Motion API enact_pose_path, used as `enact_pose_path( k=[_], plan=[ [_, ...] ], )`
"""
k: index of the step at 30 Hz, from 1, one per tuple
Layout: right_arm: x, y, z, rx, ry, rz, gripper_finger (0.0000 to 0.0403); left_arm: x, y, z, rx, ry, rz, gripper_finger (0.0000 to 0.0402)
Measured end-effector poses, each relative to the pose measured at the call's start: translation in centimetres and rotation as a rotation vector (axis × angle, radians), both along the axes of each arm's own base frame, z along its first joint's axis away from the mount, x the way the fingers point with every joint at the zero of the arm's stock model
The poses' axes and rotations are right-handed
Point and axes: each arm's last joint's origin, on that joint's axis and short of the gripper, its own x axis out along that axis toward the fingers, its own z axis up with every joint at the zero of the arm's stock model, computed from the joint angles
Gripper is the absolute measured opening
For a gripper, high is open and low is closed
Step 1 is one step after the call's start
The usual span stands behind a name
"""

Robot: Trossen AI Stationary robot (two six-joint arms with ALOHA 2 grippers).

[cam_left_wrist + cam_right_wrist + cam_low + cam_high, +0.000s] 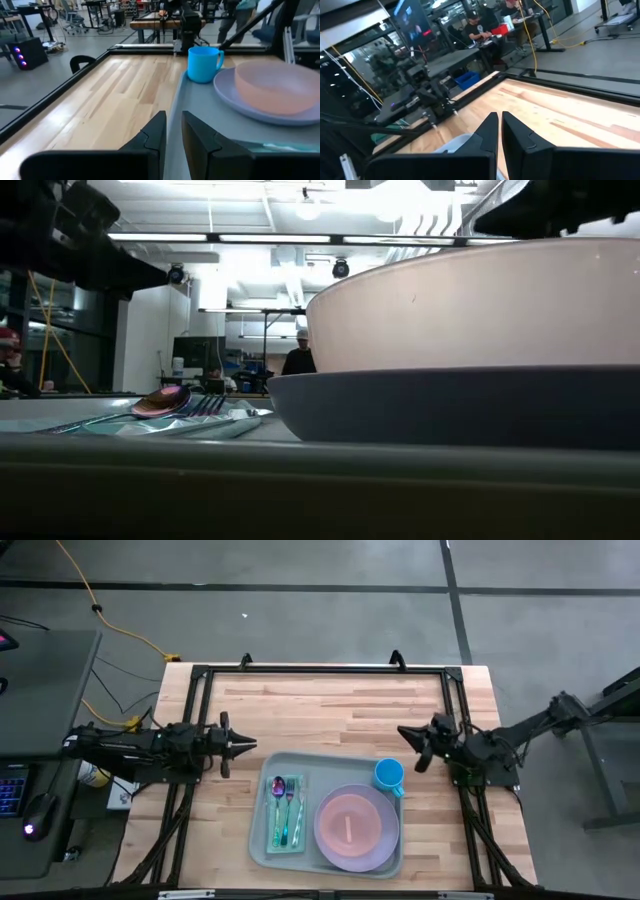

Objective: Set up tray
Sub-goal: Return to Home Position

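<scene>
My left gripper (250, 745) hangs over the wooden table (330, 710) at the left side, just beside the corner of the tray (330, 765). Its fingers (155, 131) are drawn together with only a thin slit between them, and they hold nothing. My right gripper (403, 732) hangs at the right side of the table, near the blue cup (389, 776) but apart from it. Its fingers (490, 127) are also pressed close together and are empty.

The tray lies flat on the table between my two arms, at the near middle part of the wood. On it, at the left, a teal napkin (272, 835) carries a spoon (278, 790) and a fork (291, 802) side by side. At the right stands a lilac plate (392, 835) with a pink bowl (348, 827) on it. The blue cup stands upright at the tray's corner, just beside the plate. In the low view some people show in the room far behind the table.
</scene>
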Motion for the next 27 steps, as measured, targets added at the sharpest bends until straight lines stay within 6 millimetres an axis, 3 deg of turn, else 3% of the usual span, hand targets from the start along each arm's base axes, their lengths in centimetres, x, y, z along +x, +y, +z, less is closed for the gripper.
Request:
enact_pose_path(
  k=[9,17,27],
  plan=[
    [0.0,-2.7,-2.1,0.027,-0.117,0.042,0.0,-0.1,0.1,-0.3,0.095,0.045,0.034,0.009],
    [-1.4,-2.9,-3.9,0.025,-0.196,0.009,0.0,-0.1,0.1,-0.4,0.126,0.064,0.029,0.009],
    [-2.1,-3.2,-4.7,-0.027,-0.197,-0.035,0.0,-0.2,0.1,-0.9,0.322,0.154,-0.009,0.009]
  ],
)
